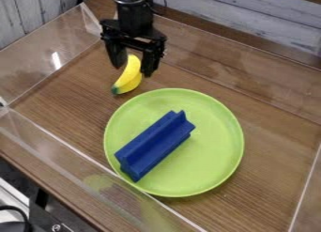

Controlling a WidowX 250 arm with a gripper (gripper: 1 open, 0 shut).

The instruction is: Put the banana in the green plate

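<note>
The banana (pixel 126 76) lies on the wooden bench (pixel 251 81), just beyond the upper-left edge of the green plate (pixel 213 123) and not on it. Its long axis runs roughly from the far end near the arm down toward the plate's rim, with the upper tip tucked in between the black fingers (pixel 113 59).

The gripper (pixel 133 63) hangs straight down over that upper end of the banana, its fingers spread wide, one on each side of the fruit. Neither finger can be seen pressing on the banana; whether they touch it cannot be told from this view. The arm's dark wrist rises vertically above the fingers to the top edge of the picture.

A long blue angular block (pixel 156 142) lies inside the green plate, running diagonally from the centre toward the lower-left rim. Clear plastic walls (pixel 51 48) enclose the bench on all sides.
</note>
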